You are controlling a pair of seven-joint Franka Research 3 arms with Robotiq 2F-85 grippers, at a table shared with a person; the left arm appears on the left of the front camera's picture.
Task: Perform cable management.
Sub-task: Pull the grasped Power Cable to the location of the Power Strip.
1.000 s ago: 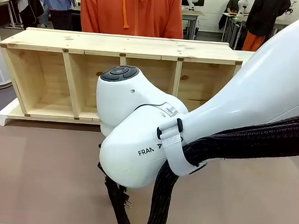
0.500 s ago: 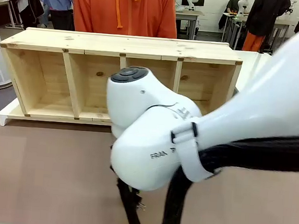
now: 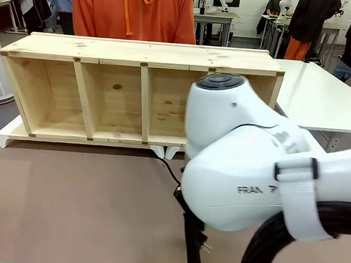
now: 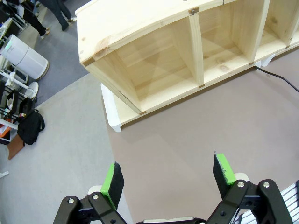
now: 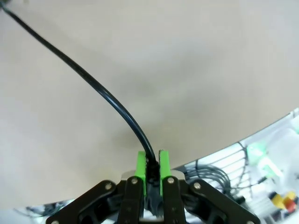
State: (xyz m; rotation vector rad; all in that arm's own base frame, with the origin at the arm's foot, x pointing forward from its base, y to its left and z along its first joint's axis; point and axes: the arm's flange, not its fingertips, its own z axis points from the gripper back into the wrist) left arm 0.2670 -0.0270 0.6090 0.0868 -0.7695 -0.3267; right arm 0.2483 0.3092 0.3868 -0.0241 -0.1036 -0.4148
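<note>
The right arm point(image 3: 240, 168) has swung over to the robot's right in the front view, uncovering the middle of the wooden shelf point(image 3: 139, 53) that it blocked a second ago. With that sweep the cable point(image 3: 171, 171) comes into sight. It is a thin black line that leaves the foot of the shelf, crosses the counter point(image 3: 65, 202) and runs under the arm's body.

The right jaws are pressed together on the cable, pinching it between the green pads point(image 5: 141, 163), and the cord curves away from them over the counter. Low in the front view a small pronged piece point(image 3: 202, 244) shows beside the arm. It is probably the plug, though the arm hides too much to be sure.

The left jaws stand spread and empty above the counter, near one end of the shelf.

By my reading the cord is travelling with the arm, so the routing is under way, not finished.
</note>
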